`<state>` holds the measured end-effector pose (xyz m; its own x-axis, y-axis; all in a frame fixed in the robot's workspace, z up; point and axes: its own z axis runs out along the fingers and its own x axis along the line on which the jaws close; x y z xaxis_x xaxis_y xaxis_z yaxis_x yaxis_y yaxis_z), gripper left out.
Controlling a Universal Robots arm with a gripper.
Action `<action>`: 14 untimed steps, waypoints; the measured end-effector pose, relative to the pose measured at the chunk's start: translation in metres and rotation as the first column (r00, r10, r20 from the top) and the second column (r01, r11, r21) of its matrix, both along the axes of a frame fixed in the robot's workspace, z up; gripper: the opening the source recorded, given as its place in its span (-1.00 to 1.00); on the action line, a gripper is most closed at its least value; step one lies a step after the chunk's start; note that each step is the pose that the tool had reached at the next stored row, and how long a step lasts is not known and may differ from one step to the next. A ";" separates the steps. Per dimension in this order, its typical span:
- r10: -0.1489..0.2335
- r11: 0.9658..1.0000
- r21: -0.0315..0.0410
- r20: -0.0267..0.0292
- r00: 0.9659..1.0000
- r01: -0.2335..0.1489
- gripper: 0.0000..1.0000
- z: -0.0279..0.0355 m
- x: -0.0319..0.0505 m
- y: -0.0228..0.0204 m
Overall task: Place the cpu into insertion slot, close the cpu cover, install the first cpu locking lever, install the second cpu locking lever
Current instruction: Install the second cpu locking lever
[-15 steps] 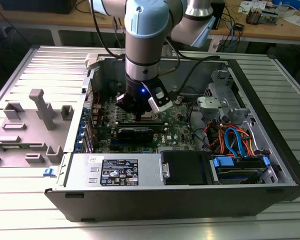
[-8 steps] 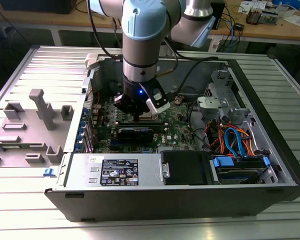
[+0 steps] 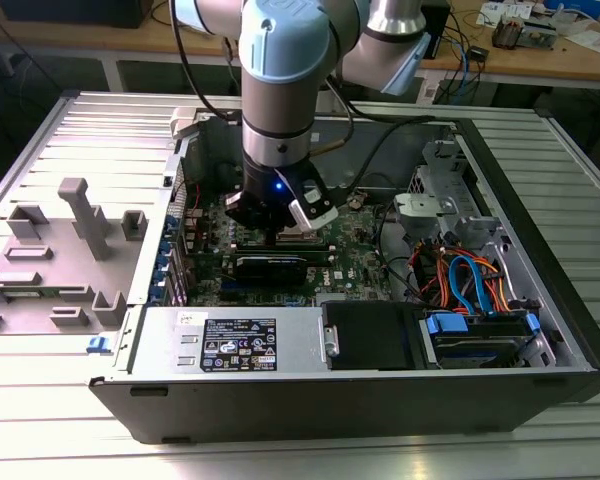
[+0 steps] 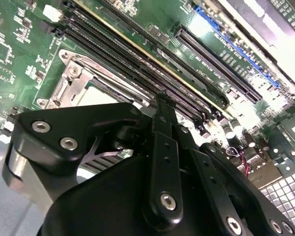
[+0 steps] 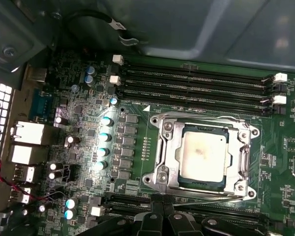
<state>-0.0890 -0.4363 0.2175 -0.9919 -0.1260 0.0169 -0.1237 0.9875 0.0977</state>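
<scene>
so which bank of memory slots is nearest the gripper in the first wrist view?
The bank running right beside the gripper, on its side of the cpu cover. The other bank, with white end clips, lies beyond the socket.

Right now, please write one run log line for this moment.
cpu: seated in slot | cover: closed over cpu | gripper: above slot, holding nothing seen

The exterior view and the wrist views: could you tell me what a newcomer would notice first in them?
Probably the pale blue robot arm reaching down into the open computer case, its gripper low over the green motherboard. Next, in the first wrist view, the cpu lying in the insertion slot with the silver cpu cover framing it, beside the long black memory slots.
</scene>
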 end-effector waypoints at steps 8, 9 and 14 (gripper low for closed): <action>0.000 1.000 0.019 0.000 1.000 0.000 -0.79 -0.0061 -0.0063 -0.0008; 0.000 1.000 0.024 0.000 1.000 0.000 -0.79 -0.0075 -0.0068 -0.0008; 0.000 0.999 0.033 0.000 1.000 0.000 -0.79 -0.0092 -0.0074 -0.0007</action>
<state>-0.0963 -0.4371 0.2083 -0.9919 -0.1265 0.0131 -0.1237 0.9837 0.1302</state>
